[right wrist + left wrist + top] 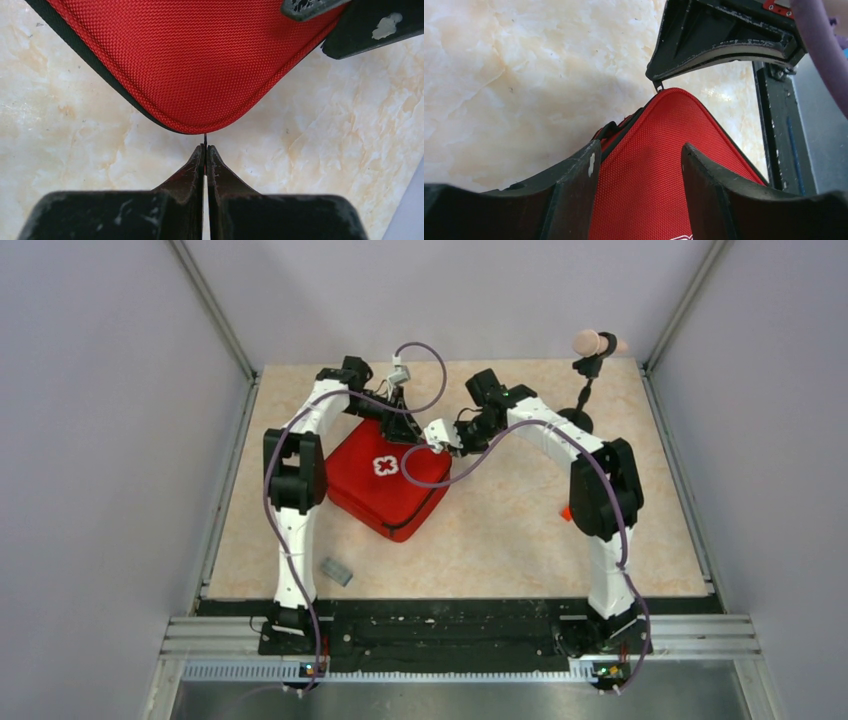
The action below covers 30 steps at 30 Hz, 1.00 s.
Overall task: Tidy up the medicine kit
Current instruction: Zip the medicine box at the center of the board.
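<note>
The red medicine kit lay on the tabletop, left of the middle, with its lid down. The right claw was pinched tight on the thin zip tab at one corner. The left claw hung open over the kit close by, holding nothing. If the right claw pulled, the whole kit might slide, since nothing pressed it down. The tiny tab might also slip out

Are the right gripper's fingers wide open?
No, the right gripper is shut, its tips pinching the thin zipper pull at a corner of the medicine kit.
</note>
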### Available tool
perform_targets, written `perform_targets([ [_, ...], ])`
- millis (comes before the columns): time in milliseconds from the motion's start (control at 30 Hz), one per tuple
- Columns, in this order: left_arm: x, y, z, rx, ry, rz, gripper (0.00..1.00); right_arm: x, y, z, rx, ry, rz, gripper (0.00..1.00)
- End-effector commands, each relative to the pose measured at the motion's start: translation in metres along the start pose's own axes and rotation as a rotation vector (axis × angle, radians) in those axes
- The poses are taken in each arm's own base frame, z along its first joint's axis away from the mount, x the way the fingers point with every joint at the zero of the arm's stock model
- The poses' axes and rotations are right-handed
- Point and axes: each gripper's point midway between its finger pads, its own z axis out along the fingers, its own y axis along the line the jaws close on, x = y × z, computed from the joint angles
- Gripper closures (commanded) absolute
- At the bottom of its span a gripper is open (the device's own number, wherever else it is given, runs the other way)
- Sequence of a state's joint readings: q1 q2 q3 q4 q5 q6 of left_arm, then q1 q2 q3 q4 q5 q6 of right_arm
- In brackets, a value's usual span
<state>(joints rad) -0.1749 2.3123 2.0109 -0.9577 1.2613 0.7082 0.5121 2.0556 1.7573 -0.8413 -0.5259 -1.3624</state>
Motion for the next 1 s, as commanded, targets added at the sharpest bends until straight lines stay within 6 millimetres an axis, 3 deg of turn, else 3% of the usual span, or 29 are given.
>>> perform_targets([
  [0,0.033,-0.034,0.011,0.115,0.116,-0.067,0.39,-0.011,-0.028,-0.020,0.073,-0.009,-0.098,1.00],
  [367,0.046,-0.001,0.038,-0.003,0.185,-0.174,0.55,-0.017,-0.032,-0.024,0.093,-0.033,-0.160,1.00],
  [433,0.049,0.006,0.043,-0.051,0.213,-0.139,0.49,-0.018,-0.033,-0.025,0.102,-0.034,-0.173,1.00],
  [467,0.050,0.006,0.046,-0.062,0.211,-0.114,0.32,-0.018,-0.033,-0.026,0.104,-0.034,-0.179,1.00],
  [500,0.049,0.007,0.048,-0.072,0.197,-0.108,0.26,-0.018,-0.033,-0.026,0.104,-0.034,-0.184,1.00],
  [667,0.057,-0.012,0.051,0.048,0.195,-0.106,0.25,-0.012,-0.037,-0.028,0.135,-0.024,-0.194,1.00],
  [833,0.058,-0.010,0.055,0.083,0.204,-0.151,0.52,-0.005,-0.050,-0.032,0.176,-0.013,-0.178,1.00],
  [967,0.060,-0.013,0.057,0.119,0.206,-0.163,0.87,-0.002,-0.055,-0.035,0.208,-0.006,-0.169,1.00],
])
